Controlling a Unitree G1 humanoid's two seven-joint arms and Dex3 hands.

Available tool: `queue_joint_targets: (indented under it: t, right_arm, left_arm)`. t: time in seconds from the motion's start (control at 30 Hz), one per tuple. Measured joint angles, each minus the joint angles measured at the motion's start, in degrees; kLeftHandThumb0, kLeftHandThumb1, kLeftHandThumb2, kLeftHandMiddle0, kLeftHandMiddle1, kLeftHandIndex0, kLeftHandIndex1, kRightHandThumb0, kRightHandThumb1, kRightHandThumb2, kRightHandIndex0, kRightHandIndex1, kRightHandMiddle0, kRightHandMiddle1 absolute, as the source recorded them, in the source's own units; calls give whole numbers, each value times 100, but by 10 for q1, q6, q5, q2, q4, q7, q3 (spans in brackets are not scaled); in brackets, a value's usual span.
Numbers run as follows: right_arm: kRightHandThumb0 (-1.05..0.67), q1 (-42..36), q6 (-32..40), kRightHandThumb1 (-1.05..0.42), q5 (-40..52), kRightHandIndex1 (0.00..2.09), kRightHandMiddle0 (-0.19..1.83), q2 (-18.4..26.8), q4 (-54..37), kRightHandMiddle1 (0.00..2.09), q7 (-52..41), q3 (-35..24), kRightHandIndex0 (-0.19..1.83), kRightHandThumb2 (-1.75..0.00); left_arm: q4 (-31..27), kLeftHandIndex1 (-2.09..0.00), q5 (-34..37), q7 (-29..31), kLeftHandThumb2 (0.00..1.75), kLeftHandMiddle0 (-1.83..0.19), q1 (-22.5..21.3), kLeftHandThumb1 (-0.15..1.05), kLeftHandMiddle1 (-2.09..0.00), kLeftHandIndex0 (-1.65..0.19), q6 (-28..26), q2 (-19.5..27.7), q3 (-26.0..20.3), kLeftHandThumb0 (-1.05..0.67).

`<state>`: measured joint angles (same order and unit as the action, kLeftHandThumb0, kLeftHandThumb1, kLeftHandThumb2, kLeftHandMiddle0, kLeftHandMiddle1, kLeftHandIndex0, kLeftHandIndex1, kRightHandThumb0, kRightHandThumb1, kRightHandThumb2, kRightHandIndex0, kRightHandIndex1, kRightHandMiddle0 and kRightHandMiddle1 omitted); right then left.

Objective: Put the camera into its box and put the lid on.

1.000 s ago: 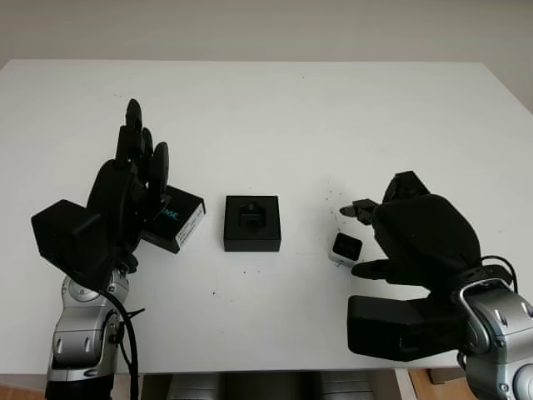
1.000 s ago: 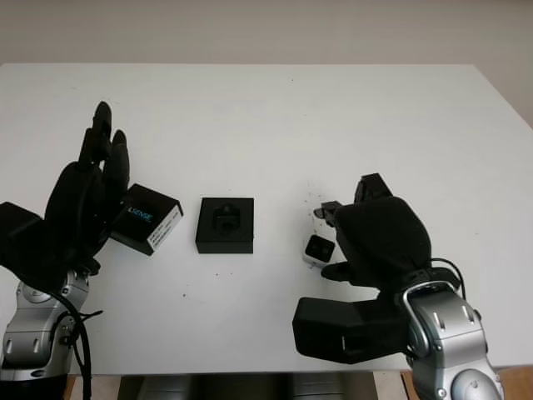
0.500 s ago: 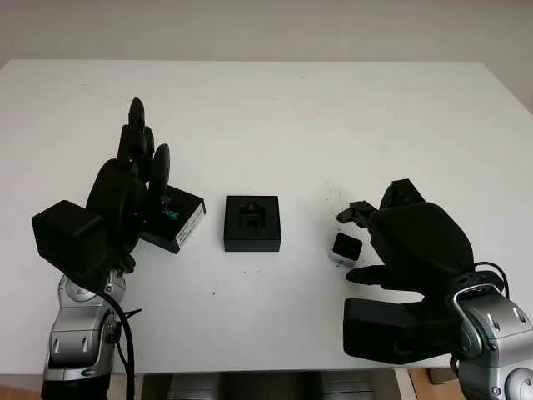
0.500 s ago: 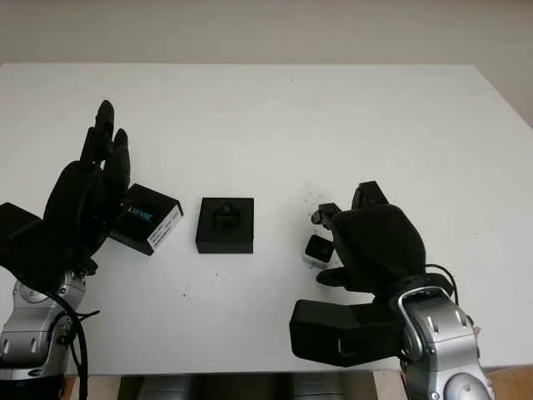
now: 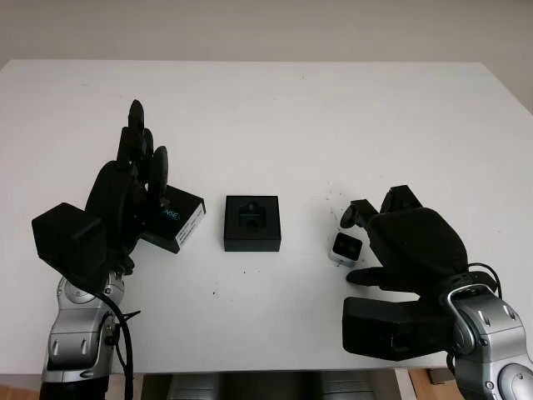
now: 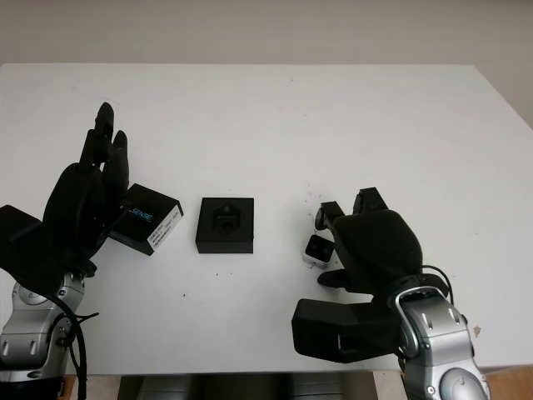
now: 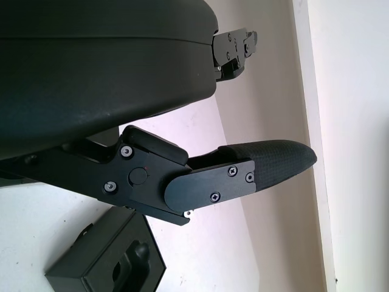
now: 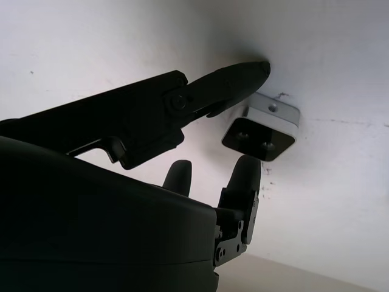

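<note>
Head view: on the white table (image 5: 266,108), a small silver-edged camera (image 5: 346,247) sits right of the open black box (image 5: 252,222); the lid (image 5: 175,218) lies left of it, by the open left hand (image 5: 133,187).

Right wrist view: the right hand (image 8: 243,121) brackets the camera, fingers seemingly not yet closed. It looks light, rigid, slick; grip its side edges.

- The left robot hand (image 5: 133,187) is raised at the left side, open, holding nothing, its fingers (image 5: 136,137) pointing away from the robot.
- The right robot hand (image 5: 398,242) hangs low at the right, its fingers (image 8: 243,73) partly curled but not gripping anything.
</note>
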<state>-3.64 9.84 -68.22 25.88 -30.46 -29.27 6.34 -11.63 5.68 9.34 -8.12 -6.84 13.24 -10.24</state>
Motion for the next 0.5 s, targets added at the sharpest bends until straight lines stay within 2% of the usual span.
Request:
queue_joint_targets:
  t: [0.13,0.23,0.5]
  right_arm:
    - [-60,0,0,-100,5,157,-7,0,7,125,4,0,-19,-6]
    - [-59,0,0,-102,5,157,-14,0,7,139,5,0,-19,-6]
    - [-57,0,0,-105,8,164,-16,1,8,142,4,0,-19,-8]
  left_arm:
    - [0,0,0,2,67,19,0,105,0,19,1,1,0,-83]
    - [0,0,0,2,67,19,0,105,0,19,1,1,0,-82]
    - [0,0,0,6,67,19,0,105,0,19,0,1,0,-83]
